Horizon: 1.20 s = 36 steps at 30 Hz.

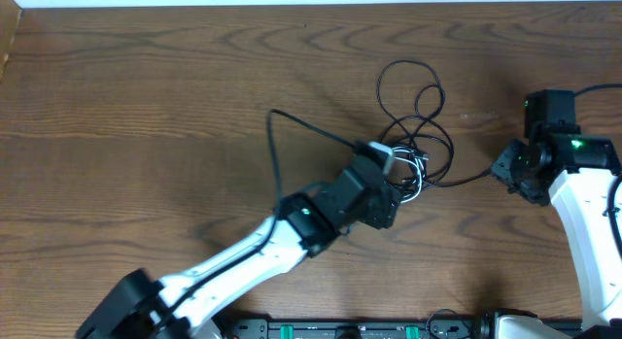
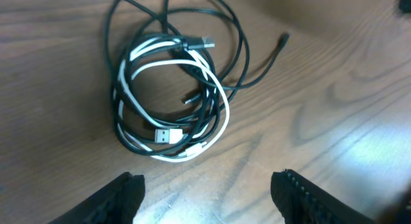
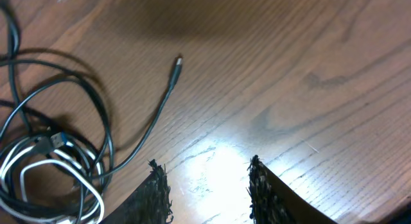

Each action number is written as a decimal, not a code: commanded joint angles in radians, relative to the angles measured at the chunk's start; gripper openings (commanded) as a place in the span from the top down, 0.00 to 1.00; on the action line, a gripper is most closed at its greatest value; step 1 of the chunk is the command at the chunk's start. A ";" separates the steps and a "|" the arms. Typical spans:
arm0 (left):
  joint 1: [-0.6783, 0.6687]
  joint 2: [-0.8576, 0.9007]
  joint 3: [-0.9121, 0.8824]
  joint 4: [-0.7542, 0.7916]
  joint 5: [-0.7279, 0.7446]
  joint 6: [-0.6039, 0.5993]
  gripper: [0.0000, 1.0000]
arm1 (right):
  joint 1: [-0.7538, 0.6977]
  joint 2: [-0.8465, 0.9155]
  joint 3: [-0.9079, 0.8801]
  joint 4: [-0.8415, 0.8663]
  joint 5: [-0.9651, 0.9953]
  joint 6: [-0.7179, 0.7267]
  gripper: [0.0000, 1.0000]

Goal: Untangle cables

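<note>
Brown wood-grain table (image 1: pixel 146 86), glare under both claws. Left gripper (image 2: pixel 205 192) wide, empty; cables (image 2: pixel 170 99), 2 black, 1 white, coiled just ahead. Right gripper (image 3: pixel 209 189) narrower, empty; black plug end (image 3: pixel 178 60) ahead-left.

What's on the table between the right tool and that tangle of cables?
Just bare tabletop and one loose black cable end trailing from the tangle toward the right tool, clearest in the right wrist view.
</note>
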<state>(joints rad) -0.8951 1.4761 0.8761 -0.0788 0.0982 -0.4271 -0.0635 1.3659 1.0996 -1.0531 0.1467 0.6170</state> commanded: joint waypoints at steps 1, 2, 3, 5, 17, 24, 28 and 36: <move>-0.047 0.091 0.043 0.032 -0.089 0.105 0.26 | -0.021 -0.013 0.001 -0.003 -0.021 -0.013 0.62; -0.056 0.117 0.063 0.032 -0.091 0.121 0.26 | -0.020 -0.013 0.001 -0.003 -0.030 -0.013 0.62; -0.062 0.137 0.079 0.032 -0.091 0.129 0.26 | -0.020 -0.013 0.001 -0.003 -0.034 -0.013 0.62; -0.076 0.189 0.128 0.029 -0.091 0.155 0.26 | -0.020 -0.013 0.001 -0.002 -0.034 -0.013 0.62; -0.137 0.419 0.262 0.113 -0.141 0.207 0.40 | -0.049 -0.013 0.001 -0.010 0.045 -0.035 0.63; -0.144 0.491 0.262 0.155 -0.224 0.255 0.45 | -0.090 -0.013 0.001 -0.014 -0.005 -0.047 0.64; -0.144 0.508 0.262 0.157 -0.242 0.255 0.48 | -0.090 -0.013 0.001 -0.013 -0.019 -0.047 0.64; -0.144 0.563 0.262 0.189 -0.307 0.255 0.66 | -0.090 -0.013 0.001 -0.032 -0.026 -0.054 0.64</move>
<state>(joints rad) -1.0378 2.0140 1.1244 0.1135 -0.1413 -0.1799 -0.1478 1.3655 1.0996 -1.0771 0.1249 0.5800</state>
